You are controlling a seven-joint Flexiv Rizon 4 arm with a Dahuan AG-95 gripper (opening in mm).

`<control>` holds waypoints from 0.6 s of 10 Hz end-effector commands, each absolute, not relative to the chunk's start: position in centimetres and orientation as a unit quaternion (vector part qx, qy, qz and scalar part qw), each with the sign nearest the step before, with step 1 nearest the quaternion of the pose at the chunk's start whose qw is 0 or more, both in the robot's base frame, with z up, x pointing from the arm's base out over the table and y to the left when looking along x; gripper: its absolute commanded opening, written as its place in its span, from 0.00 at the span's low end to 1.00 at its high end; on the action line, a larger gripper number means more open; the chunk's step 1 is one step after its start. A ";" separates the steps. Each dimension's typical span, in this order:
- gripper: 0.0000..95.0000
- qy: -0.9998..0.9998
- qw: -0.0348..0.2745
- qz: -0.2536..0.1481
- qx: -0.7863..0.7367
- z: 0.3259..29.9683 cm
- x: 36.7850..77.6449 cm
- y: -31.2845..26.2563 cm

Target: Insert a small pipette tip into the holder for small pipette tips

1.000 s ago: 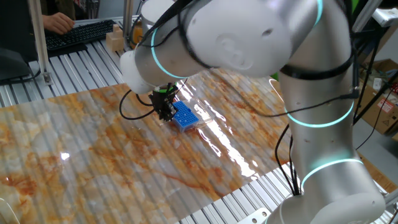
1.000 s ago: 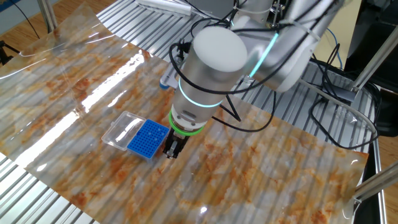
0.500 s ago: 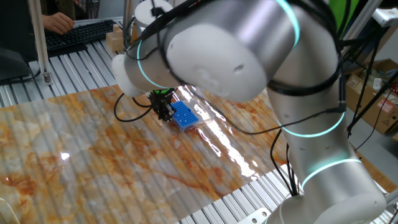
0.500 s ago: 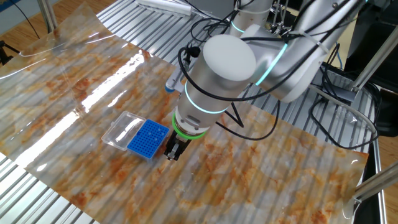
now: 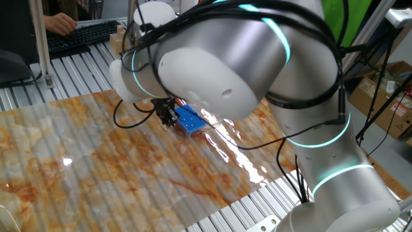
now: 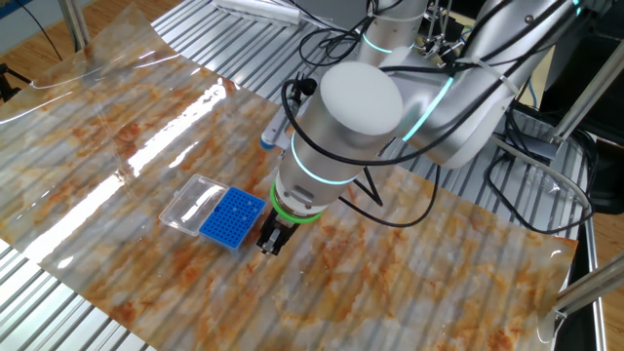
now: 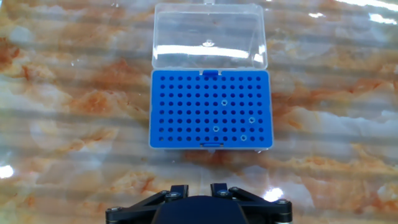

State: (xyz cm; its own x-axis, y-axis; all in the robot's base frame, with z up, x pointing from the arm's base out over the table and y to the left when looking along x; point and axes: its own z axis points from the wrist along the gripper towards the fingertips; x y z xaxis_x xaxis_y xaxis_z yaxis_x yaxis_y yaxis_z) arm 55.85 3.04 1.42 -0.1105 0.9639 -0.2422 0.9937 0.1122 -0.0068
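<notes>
The holder for small pipette tips [image 7: 186,109] is a bright-blue rack with a grid of tiny holes; its clear lid [image 7: 209,36] lies open behind it. Several holes on its right side hold white-rimmed tips [image 7: 224,102]. The holder also shows in one fixed view [image 5: 191,120] and in the other fixed view [image 6: 232,217]. My gripper [image 6: 270,241] hangs low beside the holder's near long edge, just off it. In the hand view the gripper [image 7: 199,186] sits at the bottom edge with its jaws close together. No pipette tip shows between them.
The holder lies on a marbled orange sheet [image 6: 439,273] over a ribbed metal table [image 5: 77,58]. A keyboard and a person's hand [image 5: 61,24] are at the far left edge. Cables [image 6: 526,185] and boxes [image 5: 393,103] lie around the arm's base.
The arm's upper links have shifted a little above the table. The gripper has stayed beside the holder, shifting only slightly. The holder has not moved.
</notes>
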 end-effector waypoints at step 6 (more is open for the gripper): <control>0.20 0.733 0.096 -0.091 0.667 1.2 56.0 3.4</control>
State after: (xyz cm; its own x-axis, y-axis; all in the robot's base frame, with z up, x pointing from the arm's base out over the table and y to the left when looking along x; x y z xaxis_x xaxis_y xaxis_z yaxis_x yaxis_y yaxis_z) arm 56.05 3.32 1.16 -0.0918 0.9591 -0.2678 0.9956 0.0939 -0.0052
